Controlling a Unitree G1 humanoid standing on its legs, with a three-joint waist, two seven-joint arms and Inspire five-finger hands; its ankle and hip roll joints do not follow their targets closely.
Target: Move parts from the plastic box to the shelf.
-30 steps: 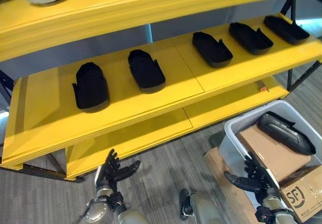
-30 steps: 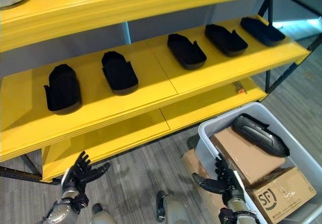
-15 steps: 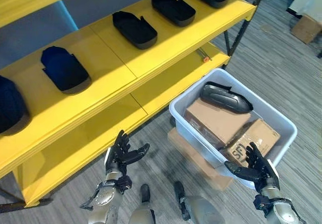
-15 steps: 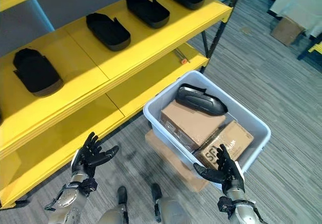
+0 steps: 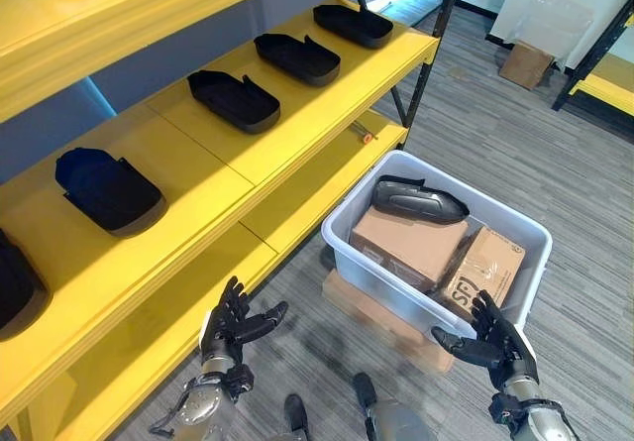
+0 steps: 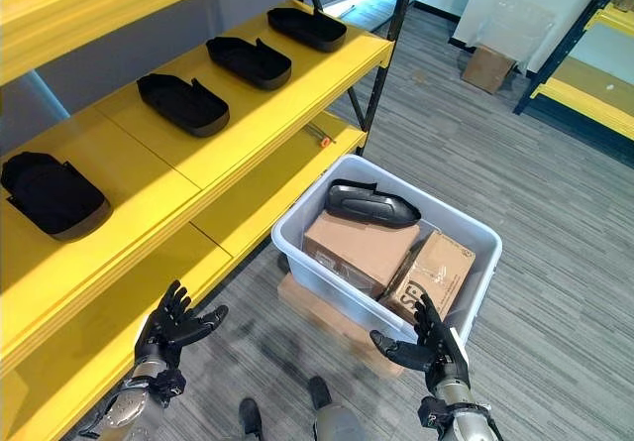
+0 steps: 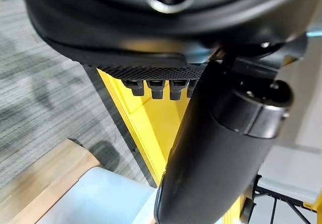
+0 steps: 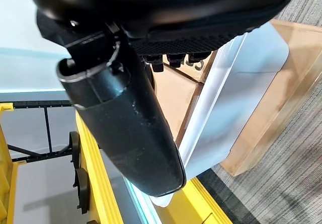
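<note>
Down at the lower left of the left eye view, the left hand [image 5: 230, 327] is raised with its palm facing inward over the grey floor [image 5: 555, 173], its fingers spread wide and its thumb stretched toward the middle of the frame, holding nothing. At the lower right, the right hand [image 5: 498, 342] is posed the same way, fingers fanned out and thumb pointing inward, empty, just beside the near corner of the plastic box [image 5: 340, 251]. That pale grey box sits right of centre on a flat slab of cardboard [image 5: 369, 309] on the floor. Inside it, one dark part [image 5: 418, 200] lies across the far end, resting on top of a brown carton [image 5: 408, 246]; a second carton [image 5: 487, 268] stands beside the first toward the box's right end. The yellow shelf [image 5: 297, 114] runs from the lower left to the upper middle of the frame. On its middle board five more dark parts lie in a row, well apart from one another: three [image 5: 234, 100] toward the upper middle, one [image 5: 107, 189] at the left, and one cut off by the left edge. A lower board runs beneath it, close to the box's far left side. Another small carton [image 5: 525, 62] sits on the floor at the upper right.
</note>
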